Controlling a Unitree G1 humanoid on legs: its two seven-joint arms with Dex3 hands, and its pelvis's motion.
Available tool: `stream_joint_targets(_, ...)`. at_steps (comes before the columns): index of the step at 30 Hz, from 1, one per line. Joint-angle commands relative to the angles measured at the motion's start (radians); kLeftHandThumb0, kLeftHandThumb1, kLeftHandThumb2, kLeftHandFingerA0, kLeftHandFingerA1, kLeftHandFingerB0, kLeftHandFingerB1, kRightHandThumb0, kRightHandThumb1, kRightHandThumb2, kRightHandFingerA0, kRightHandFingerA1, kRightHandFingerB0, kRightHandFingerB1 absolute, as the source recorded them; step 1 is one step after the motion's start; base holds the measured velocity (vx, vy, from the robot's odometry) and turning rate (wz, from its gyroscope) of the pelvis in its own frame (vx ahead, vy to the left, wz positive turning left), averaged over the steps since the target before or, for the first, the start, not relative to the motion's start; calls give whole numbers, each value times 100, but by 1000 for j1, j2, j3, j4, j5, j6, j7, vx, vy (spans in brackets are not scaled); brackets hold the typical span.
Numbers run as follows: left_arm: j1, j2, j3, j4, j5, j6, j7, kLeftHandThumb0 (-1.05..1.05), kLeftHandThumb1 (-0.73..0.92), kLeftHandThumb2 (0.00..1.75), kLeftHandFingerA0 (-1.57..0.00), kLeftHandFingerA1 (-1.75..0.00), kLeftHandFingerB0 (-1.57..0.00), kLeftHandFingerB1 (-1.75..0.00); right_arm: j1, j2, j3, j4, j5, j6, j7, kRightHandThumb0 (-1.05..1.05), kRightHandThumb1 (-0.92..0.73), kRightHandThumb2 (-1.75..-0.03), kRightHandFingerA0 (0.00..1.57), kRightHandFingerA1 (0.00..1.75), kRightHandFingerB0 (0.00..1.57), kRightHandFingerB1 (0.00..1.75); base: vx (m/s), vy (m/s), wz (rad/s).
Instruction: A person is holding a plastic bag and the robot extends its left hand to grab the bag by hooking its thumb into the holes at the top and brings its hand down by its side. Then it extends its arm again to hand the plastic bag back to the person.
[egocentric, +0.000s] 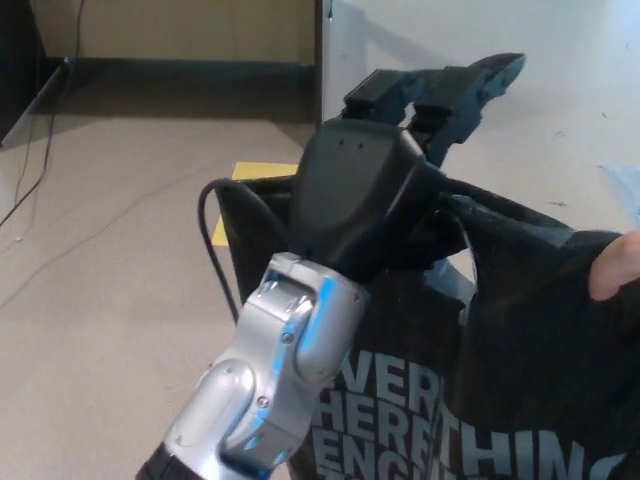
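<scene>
Here, far left, a thin cable (25, 185) trails across the beige floor (100, 300) toward the dark baseboard. Further in, the silver forearm (265, 390) rises from the bottom edge, a blue light glowing on its wrist, with a black cord (212, 245) looping beside it. A yellow patch (240, 190) peeks out on the floor just behind the bag's left edge. The left hand (390, 170) sits at the top of the bag (520, 330), its two thick fingers (470, 85) stretched straight out above the rim, pointing up and to the right; the thumb goes down into the bag's top by the handle hole, so the hand is hooked into the bag rather than clenched around it. The bag is black, with grey lettering low on its front, and hangs upright in front of the robot. At the right edge, a person's fingertip (618, 268) pinches the bag's upper corner.
</scene>
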Motion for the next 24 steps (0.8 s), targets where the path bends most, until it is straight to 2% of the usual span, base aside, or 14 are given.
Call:
stream_joint_targets(1,-61,-38,-10,44,20,23,40,-51,57,57,-51,-39,-31,-32,-5,-3,-2,7,3,-5,11,-25,-66,-59,66,52,55,40,0,0,0)
stream_joint_targets(3,-74,-47,-7,65,-8,-2,43,-55,52,79,-60,-55,-29,-44,-6,-5,3,9,-2,-12,10,-25,-66,-59,65,50,55,40,0,0,0)
stream_joint_targets(4,-77,-47,-8,70,-13,-5,37,-39,70,61,-83,-109,-35,-32,-8,-6,8,10,-9,-6,7,-27,-67,-60,66,48,54,40,0,0,0)
stream_joint_targets(5,-80,-47,-9,76,-19,-10,30,-39,70,61,-83,-109,-35,-32,-11,-8,15,10,-17,0,3,-27,-67,-60,66,48,54,40,0,0,0)
stream_joint_targets(6,-83,-42,-8,80,-40,-24,7,-27,75,62,-112,-104,-43,-33,-15,-8,13,12,-13,-1,9,-26,-67,-60,66,49,54,40,0,0,0)
stream_joint_targets(9,-67,-46,-15,82,-54,-37,13,-21,81,71,-101,-167,-57,-41,-10,-11,17,10,-12,1,13,-27,-67,-60,66,49,54,40,0,0,0)
stream_joint_targets(12,-60,-46,-18,101,-62,-67,52,-21,76,66,-92,-168,-87,-52,-4,-12,23,8,-17,-2,2,-27,-67,-60,67,50,56,40,0,0,0)
stream_joint_targets(13,-50,-46,-22,111,-60,-79,75,-14,76,72,-90,-168,-83,-122,0,-10,26,12,-19,-2,-2,-27,-67,-61,66,49,56,40,0,0,0)
stream_joint_targets(16,-47,-47,-25,134,-52,-100,126,-13,78,74,-86,-172,-65,-152,-4,-9,31,16,-22,-2,0,-27,-67,-61,66,48,55,40,0,0,0)
stream_joint_targets(18,-44,-46,-24,138,-56,-111,137,-5,79,72,-98,-172,-61,-147,-6,-7,34,16,-25,1,-2,-28,-68,-60,65,47,55,40,0,0,0)
stream_joint_targets(19,-44,-48,-24,144,-56,-120,152,-15,82,72,-83,-175,-59,-154,-4,-8,34,15,-23,-1,-1,-28,-68,-60,64,46,55,40,0,0,0)
stream_joint_targets(20,-42,-48,-26,144,-52,-120,156,-26,66,96,-114,-140,-77,-120,-2,-10,35,17,-24,-6,-1,-28,-68,-60,63,46,54,39,0,0,0)
stream_joint_targets(21,-42,-47,-28,146,-48,-121,161,-15,79,69,-82,-175,-60,-153,-2,-11,35,17,-25,-6,-2,-27,-68,-60,64,46,54,39,0,0,0)
stream_joint_targets(24,-29,-41,-33,141,-45,-126,167,-13,74,69,-80,-175,-59,-154,3,-8,35,14,-25,-2,-1,-27,-68,-60,65,47,54,39,0,0,0)
